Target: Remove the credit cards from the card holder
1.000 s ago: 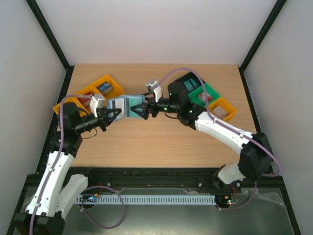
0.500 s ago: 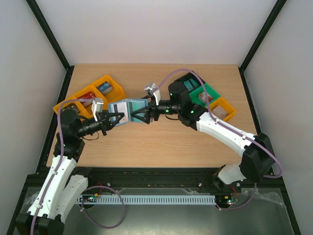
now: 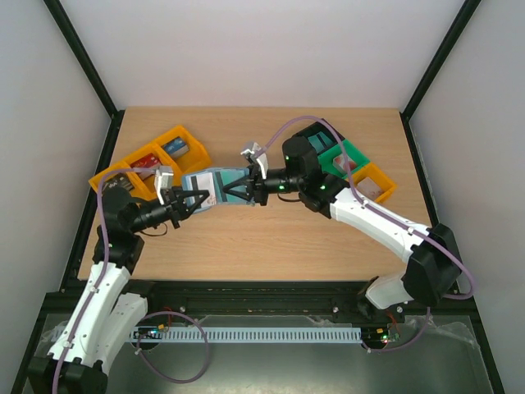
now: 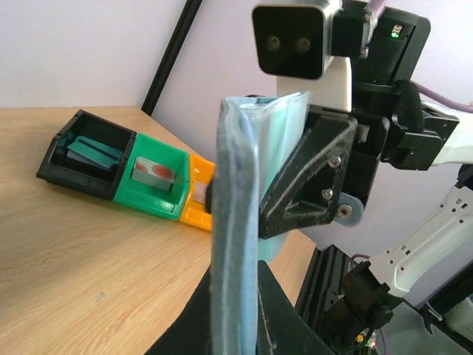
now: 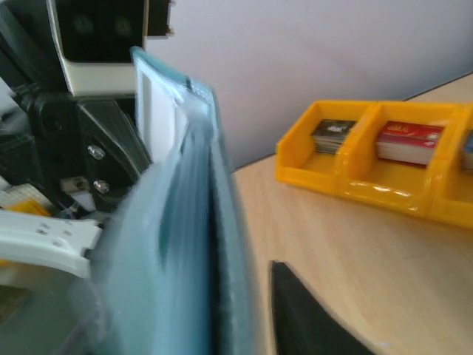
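- Table (image 3: 271, 246): light wood top, centre of the top view.
- Back wall (image 3: 262, 49) at 12 o'clock: plain, pale, matte.
- Side walls at 9 o'clock (image 3: 33, 164) and 3 o'clock (image 3: 484, 164): same pale panels.
- Black posts at 11 o'clock (image 3: 84, 57) and 1 o'clock (image 3: 440, 53), slanting in to the table's far corners.
- Black rail (image 3: 262, 291) along the table edge at 6 o'clock.
- Below it, a grey sheet (image 3: 271, 365) with a white slotted strip (image 3: 271, 336).
- Light: even and soft.

No text can be read; print on the red block (image 5: 409, 140) is too blurred.
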{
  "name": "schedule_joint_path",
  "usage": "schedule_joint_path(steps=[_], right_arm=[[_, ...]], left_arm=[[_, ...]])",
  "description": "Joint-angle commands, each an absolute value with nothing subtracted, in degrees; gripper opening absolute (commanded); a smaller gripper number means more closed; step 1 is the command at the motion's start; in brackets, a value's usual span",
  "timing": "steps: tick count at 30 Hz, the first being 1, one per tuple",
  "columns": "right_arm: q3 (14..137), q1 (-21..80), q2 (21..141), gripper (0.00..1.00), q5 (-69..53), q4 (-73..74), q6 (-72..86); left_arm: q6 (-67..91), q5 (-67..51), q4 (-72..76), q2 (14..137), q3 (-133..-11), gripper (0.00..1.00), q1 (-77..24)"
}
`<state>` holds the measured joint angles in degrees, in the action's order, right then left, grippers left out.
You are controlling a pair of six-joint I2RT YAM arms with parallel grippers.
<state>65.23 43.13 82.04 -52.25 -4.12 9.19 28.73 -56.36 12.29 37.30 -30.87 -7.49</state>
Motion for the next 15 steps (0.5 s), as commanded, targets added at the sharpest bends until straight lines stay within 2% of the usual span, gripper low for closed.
schedule_joint_path(steps=[1,3,11,12,15], right_arm=[[67.13,42.85,79.87,0.12,-54.04,-3.71,8.93],[66.83,42.84,79.39,0.02,-54.03,-3.84,8.76],[67.47,42.79,79.12,0.02,-54.29,-2.72,7.45],[67.61,42.8,79.04,0.02,-54.36,-2.28,7.26],[68.02,42.76,78.47,0.02,-54.0,-0.55,5.86]], left_arm=[[31.34,-56.78,18.73,35.77,-29.89,0.02,-7.32],[31.87,-56.48,18.75,35.51,-29.79,0.02,-6.97],[32.8,-56.79,19.47,34.66,-28.71,0.03,-5.65],[32.97,-56.86,19.55,34.57,-28.49,0.06,-5.63],[33.12,-56.88,19.23,34.1,-28.01,0.3,-5.31]])
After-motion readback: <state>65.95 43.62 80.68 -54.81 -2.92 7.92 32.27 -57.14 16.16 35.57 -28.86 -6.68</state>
